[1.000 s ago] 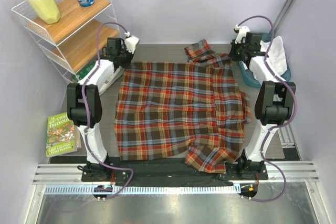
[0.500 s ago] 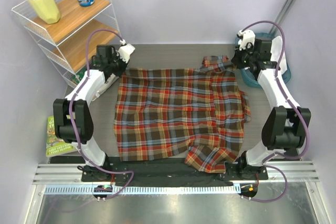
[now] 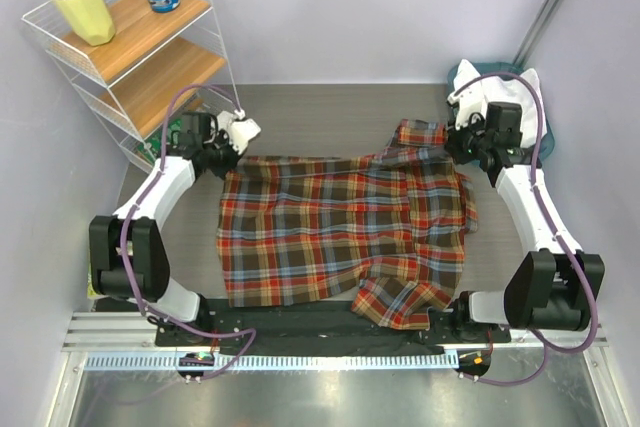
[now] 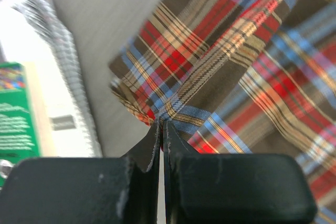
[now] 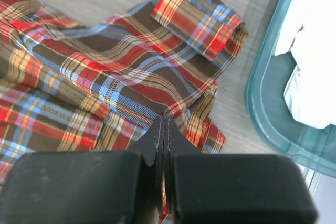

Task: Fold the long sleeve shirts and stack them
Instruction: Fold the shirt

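Since a second ago, both arms have swung their elbows outward and drawn the far edge of the plaid shirt point(image 3: 340, 227) toward the near side, baring more tabletop point(image 3: 320, 112) behind it. The left gripper point(image 4: 161, 124) is pinched fully closed on the shirt's far left corner. The right gripper point(image 5: 163, 119) is pinched closed on its far right edge, beside a turned-over cuff. The shirt lies spread and rippled across the tabletop, with a sleeve folded over its near right corner. The white shirt point(image 3: 515, 92) sits in the teal basket point(image 5: 257, 103) at the far right.
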`<state>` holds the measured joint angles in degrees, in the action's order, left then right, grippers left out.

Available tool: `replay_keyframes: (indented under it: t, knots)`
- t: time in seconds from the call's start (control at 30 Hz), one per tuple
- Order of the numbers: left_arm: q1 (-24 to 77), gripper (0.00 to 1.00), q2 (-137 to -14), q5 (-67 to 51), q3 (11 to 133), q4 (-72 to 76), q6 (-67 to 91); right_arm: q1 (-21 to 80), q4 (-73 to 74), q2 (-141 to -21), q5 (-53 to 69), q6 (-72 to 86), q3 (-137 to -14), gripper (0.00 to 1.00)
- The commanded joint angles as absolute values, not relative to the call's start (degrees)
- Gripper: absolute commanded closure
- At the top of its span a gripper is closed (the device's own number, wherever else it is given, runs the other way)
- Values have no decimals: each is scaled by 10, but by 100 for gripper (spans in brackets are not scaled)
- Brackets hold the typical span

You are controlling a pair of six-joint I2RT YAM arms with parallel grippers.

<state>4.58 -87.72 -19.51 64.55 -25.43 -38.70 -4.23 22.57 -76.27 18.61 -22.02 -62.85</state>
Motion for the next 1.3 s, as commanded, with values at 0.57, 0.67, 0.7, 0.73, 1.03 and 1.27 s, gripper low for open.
replay_keyframes:
  t: [0.57, 0.67, 0.7, 0.73, 1.03, 1.27]
  knots:
    - [47, 41, -888, -236, 685, -427, -424, -39, 413, -794, 263, -343, -665, 36]
    - [63, 41, -926, -230, 718, -430, -397, -38, 416, -851, 260, -309, -710, 41]
    - [68, 41, -937, -229, 730, -429, -393, -37, 419, -870, 257, -298, -721, 43]
    - [76, 42, -957, -221, 736, -424, -377, -37, 419, -900, 244, -288, -742, 45]
    - [115, 48, -1039, -152, 768, -380, -323, -15, 369, -1010, 217, -200, -811, 57]
    - [120, 53, -1078, -91, 751, -405, -344, 29, 371, -1062, 168, -228, -765, 62]
